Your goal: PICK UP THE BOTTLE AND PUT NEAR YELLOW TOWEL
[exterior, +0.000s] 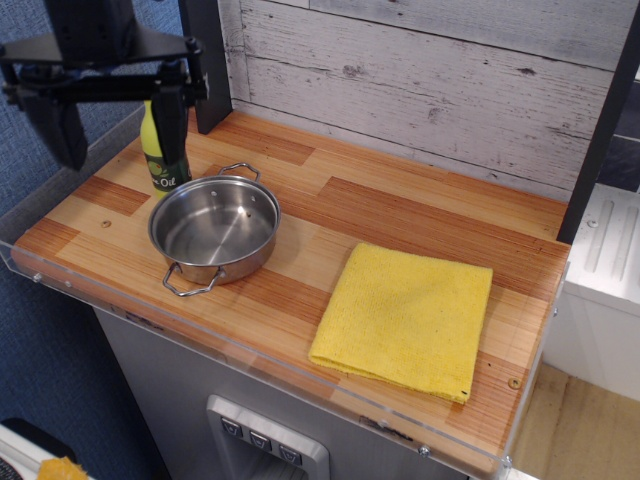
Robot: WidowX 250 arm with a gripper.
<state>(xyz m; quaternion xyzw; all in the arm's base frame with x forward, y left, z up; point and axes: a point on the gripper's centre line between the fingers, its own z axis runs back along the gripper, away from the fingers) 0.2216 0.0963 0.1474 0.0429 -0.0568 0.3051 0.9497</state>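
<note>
The bottle (160,152) stands upright at the desk's (400,215) far left corner, just behind the steel pot (214,228); the open tool (118,128) is clear of it, holding nothing; pickup seems unfinished, and the carry to the yellow towel (405,318), well apart, remains.

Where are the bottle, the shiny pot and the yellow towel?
bottle (160,168): the only camera view, on its green label.
pot (214,232): same view, inside bottom.
yellow towel (408,318): same view, middle of cloth.
</note>
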